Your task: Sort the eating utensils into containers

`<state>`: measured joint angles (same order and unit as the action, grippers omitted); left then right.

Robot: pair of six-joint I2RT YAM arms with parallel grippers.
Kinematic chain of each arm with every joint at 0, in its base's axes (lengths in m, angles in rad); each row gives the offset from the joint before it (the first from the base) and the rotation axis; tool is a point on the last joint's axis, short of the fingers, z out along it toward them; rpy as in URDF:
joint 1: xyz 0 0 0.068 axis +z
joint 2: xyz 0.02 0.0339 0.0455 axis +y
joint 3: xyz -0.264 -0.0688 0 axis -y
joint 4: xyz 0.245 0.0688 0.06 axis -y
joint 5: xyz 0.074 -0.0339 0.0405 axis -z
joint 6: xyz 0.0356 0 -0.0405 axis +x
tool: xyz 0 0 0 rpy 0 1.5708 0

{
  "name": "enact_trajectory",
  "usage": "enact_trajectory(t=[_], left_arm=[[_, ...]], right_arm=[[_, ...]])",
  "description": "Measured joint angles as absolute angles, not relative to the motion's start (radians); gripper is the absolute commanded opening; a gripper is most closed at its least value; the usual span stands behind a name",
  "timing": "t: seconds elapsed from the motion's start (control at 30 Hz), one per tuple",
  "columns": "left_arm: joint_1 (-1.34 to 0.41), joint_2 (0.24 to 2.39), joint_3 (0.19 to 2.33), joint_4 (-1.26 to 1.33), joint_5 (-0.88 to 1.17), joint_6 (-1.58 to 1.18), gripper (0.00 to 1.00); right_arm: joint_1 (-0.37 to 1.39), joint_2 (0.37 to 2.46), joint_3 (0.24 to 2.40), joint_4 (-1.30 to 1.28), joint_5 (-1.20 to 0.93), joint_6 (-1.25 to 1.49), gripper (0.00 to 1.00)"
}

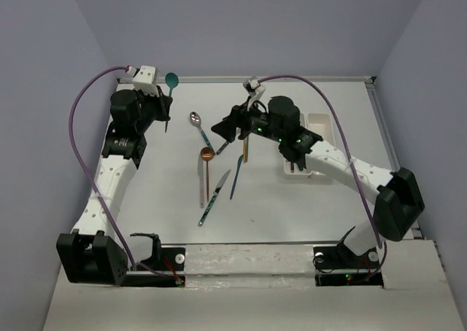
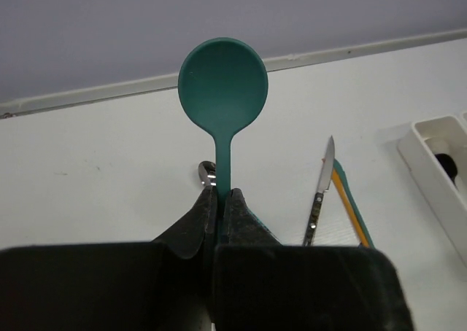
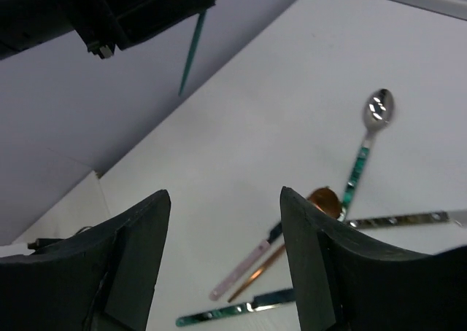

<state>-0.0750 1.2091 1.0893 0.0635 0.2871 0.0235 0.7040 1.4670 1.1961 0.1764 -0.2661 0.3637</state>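
White worktop [image 1: 292, 214] with pale lilac walls around it fills the top view. Look first at the left jaws. They are clenched on the thin handle of a teal spoon [image 2: 222, 83], and its round bowl stands straight up above them. From the top view the spoon is in the upper left of the frame, lifted off the worktop.

The right jaws are spread wide with nothing between them. They hang over the loose pieces in the middle of the frame. Below them lie a silver spoon [image 3: 378, 106], a copper spoon [image 1: 207, 154] and a few knives [image 1: 214, 197], all close together, some touching or crossing. The white trays [image 1: 325, 123] sit at the right middle of the top view, and the right arm [image 1: 328, 156] covers part of them.

What could go wrong? The teal spoon is held by a slim, smooth handle, so I think it could slip or tip sideways if the arm swings fast. The trays are well apart from the spoon, and the right arm is between them, so the two arms could bump on the way. The trays are narrow, so a spoon let go crooked could land across a side and stick out. The right jaws could also catch two pieces at once, because those pieces lie so close.
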Motion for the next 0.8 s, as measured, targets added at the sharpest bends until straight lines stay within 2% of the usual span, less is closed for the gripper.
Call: enact_trajectory(t=[0.13, 0.23, 0.43, 0.67, 0.77, 0.8], left_arm=[[-0.089, 1.13, 1.031, 0.071, 0.3, -0.042, 0.0], [-0.097, 1.084, 0.973, 0.088, 0.304, -0.08, 0.0], [-0.097, 1.009, 0.901, 0.12, 0.313, -0.132, 0.0], [-0.097, 1.001, 0.883, 0.175, 0.334, -0.171, 0.0], [-0.097, 1.0, 0.874, 0.185, 0.342, -0.18, 0.0], [-0.097, 1.0, 0.868, 0.19, 0.345, -0.186, 0.0]], right_arm=[[0.77, 1.654, 1.324, 0.288, -0.318, 0.425, 0.69], [0.793, 1.76, 1.405, 0.331, -0.345, 0.461, 0.76], [0.822, 1.908, 1.543, 0.39, -0.376, 0.509, 0.74], [0.839, 2.016, 1.649, 0.413, -0.386, 0.552, 0.64], [0.84, 2.052, 1.673, 0.413, -0.389, 0.565, 0.52], [0.84, 2.07, 1.689, 0.413, -0.392, 0.573, 0.41]])
